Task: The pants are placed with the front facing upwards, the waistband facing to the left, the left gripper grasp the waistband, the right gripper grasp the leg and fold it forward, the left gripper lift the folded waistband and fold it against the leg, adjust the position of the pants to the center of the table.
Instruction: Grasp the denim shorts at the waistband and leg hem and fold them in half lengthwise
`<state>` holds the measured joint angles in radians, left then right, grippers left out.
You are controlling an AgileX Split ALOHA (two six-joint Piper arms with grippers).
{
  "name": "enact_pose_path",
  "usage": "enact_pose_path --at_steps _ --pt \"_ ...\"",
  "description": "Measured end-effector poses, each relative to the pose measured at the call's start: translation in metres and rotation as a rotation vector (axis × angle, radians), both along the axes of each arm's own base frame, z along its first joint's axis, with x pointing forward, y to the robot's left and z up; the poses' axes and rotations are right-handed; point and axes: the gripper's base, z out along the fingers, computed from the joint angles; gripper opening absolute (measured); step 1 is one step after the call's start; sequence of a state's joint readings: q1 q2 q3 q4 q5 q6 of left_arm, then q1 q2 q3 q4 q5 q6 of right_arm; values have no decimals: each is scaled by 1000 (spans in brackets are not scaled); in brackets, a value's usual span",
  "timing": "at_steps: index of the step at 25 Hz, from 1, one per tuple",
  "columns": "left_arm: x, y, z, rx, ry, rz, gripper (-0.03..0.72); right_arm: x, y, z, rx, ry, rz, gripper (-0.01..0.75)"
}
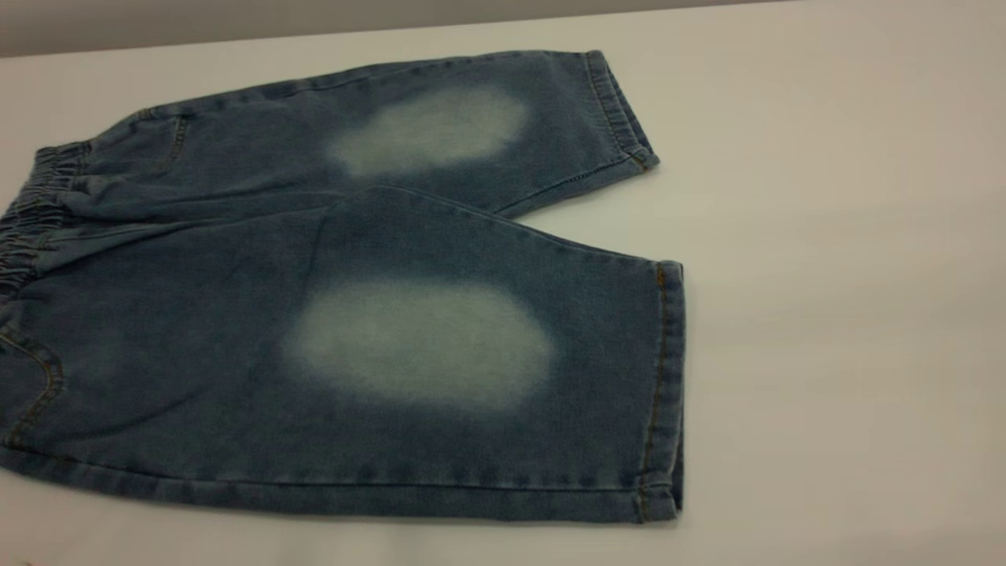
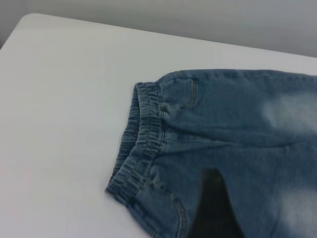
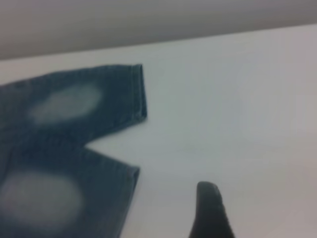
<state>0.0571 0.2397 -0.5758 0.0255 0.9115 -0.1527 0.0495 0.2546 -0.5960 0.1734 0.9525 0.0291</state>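
The pants (image 1: 354, 314) lie flat on the white table (image 1: 825, 275), front up, blue denim with a pale faded oval on each leg. The gathered waistband (image 1: 31, 220) is at the left, and the two leg hems (image 1: 664, 393) point right. No gripper appears in the exterior view. In the left wrist view, the waistband (image 2: 143, 139) lies ruched, and a dark tip of my left gripper (image 2: 213, 198) hangs over the denim just inside it. In the right wrist view, a dark tip of my right gripper (image 3: 210, 208) is over bare table beside the leg hems (image 3: 138, 94), apart from the cloth.
The table's far edge (image 1: 471, 27) runs along the back, with a grey wall behind it. Bare white surface stretches to the right of the leg hems and to the left of the waistband (image 2: 59, 124).
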Motion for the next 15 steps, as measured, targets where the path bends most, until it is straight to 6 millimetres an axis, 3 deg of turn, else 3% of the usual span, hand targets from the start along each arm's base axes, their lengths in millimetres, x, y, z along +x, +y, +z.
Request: enact_pose_path --at_steps 7,15 --pt "63 3 0 -66 196 23 446 56 15 7 50 215 122 404" --pt "135 6 -38 -161 402 88 446 104 32 -10 139 335 269 404"
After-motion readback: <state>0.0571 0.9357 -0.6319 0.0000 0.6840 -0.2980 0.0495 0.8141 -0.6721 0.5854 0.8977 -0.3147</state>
